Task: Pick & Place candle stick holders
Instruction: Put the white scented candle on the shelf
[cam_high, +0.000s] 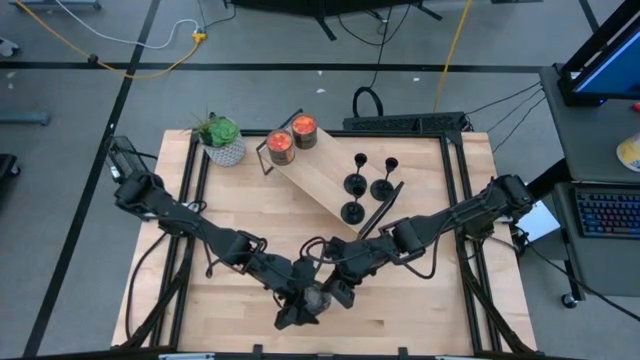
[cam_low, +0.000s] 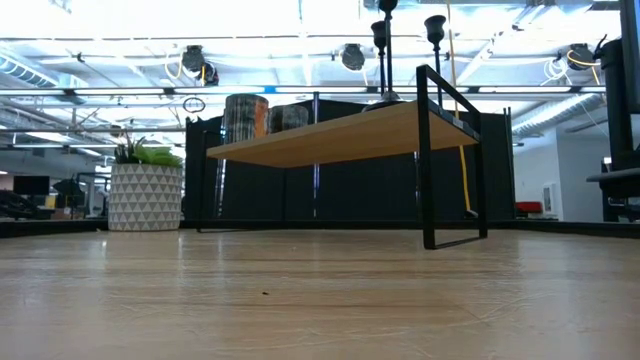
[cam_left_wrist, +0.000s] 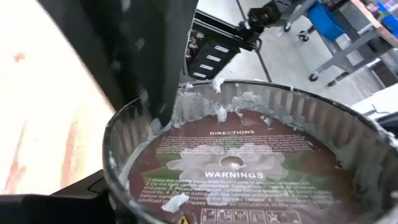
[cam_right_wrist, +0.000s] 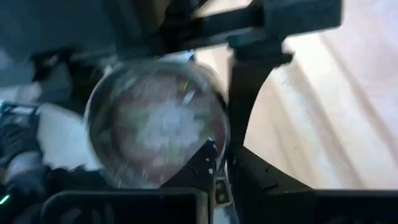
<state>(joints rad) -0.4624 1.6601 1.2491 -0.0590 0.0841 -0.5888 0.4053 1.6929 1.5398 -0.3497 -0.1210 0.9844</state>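
Three candle stick holders (cam_high: 368, 186) stand on the wooden shelf (cam_high: 320, 175), desk 1 o'clock; both claws meet at 6 o'clock around a glass candle jar (cam_high: 316, 297); finger states: cannot tell; placement not yet done.

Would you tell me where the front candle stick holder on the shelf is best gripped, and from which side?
Take the front candle stick holder by its stem, claw descending from the table's front: it stands upright, its disc base lies flat on the shelf, the other holders stand behind.
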